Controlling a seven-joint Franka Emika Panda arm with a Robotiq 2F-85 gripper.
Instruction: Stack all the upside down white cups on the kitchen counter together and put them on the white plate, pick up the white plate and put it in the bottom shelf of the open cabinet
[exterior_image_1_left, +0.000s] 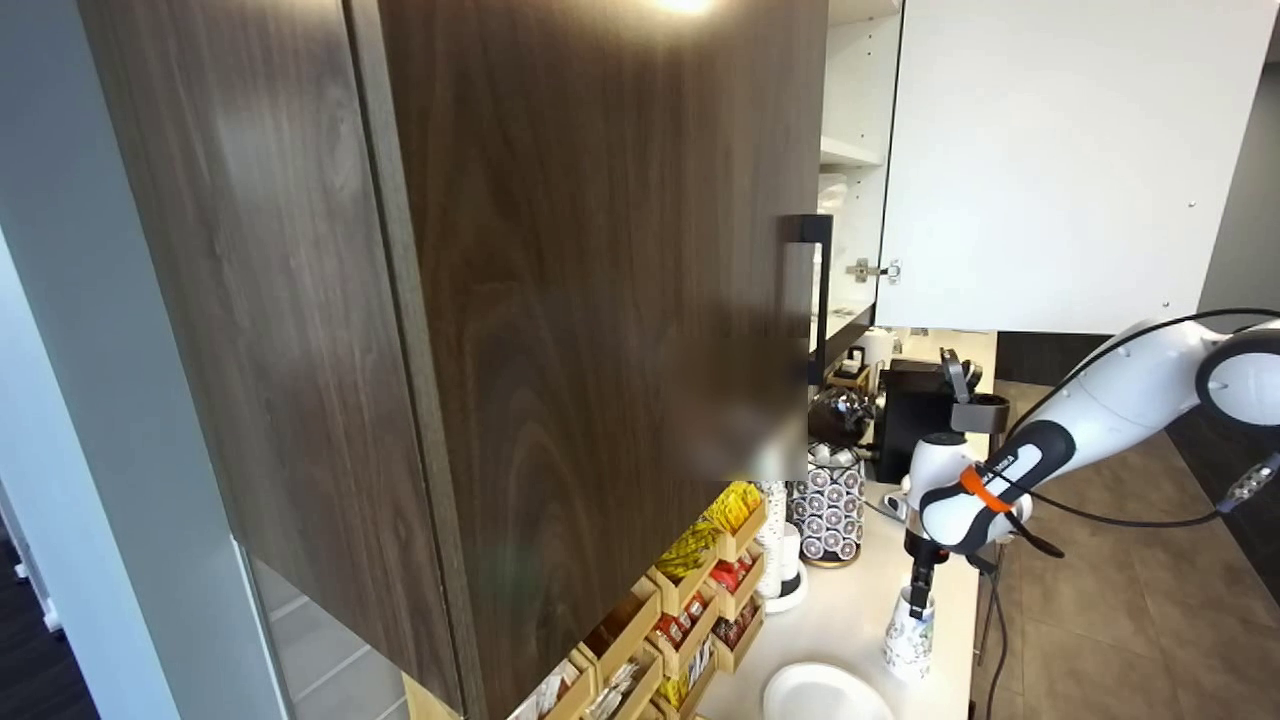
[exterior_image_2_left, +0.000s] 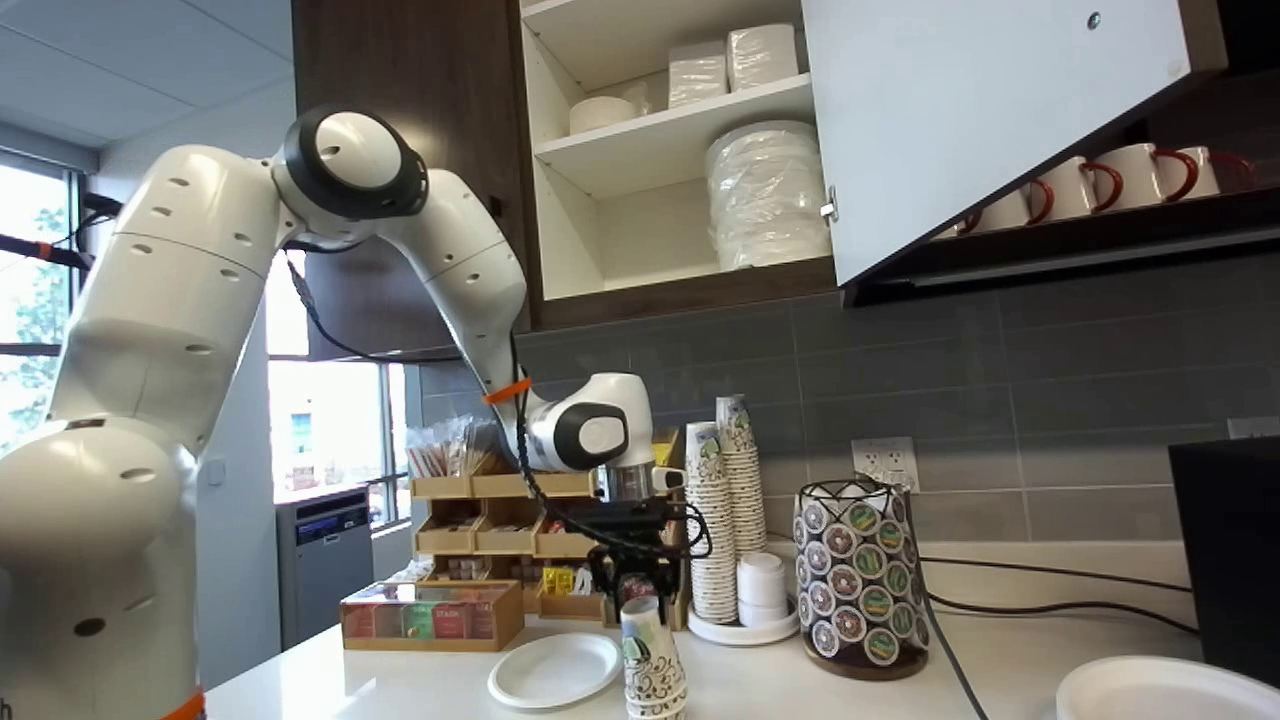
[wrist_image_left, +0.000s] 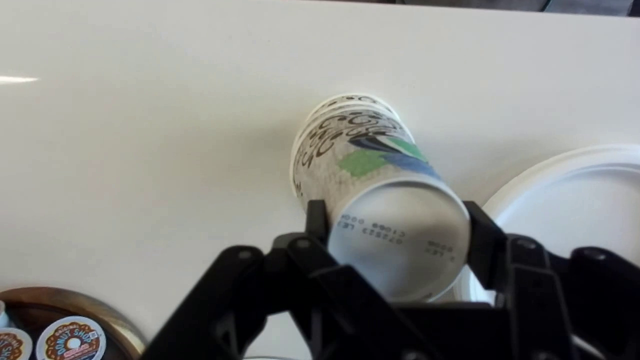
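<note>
My gripper (wrist_image_left: 397, 225) has its two black fingers pressed against opposite sides of the top of a stack of upside-down white cups (wrist_image_left: 360, 150). They carry a grey, green and blue print, and several rims show lower down. In an exterior view the stack (exterior_image_2_left: 655, 660) leans slightly; whether its lowest rim touches the kitchen counter (exterior_image_1_left: 830, 625) cannot be told. Beside it on the counter lies the white plate (exterior_image_2_left: 555, 672), bare on top. Above stands the open cabinet (exterior_image_2_left: 650, 240), with wrapped white dishes (exterior_image_2_left: 768, 195) on the right of its bottom shelf.
Tall paper cup stacks (exterior_image_2_left: 712, 540) and small plain white containers (exterior_image_2_left: 762, 590) stand on a dish behind the gripper. A coffee pod holder (exterior_image_2_left: 862, 580) is near them. A tea box (exterior_image_2_left: 432, 617) sits past the plate. The cabinet door (exterior_image_2_left: 960, 120) juts outward.
</note>
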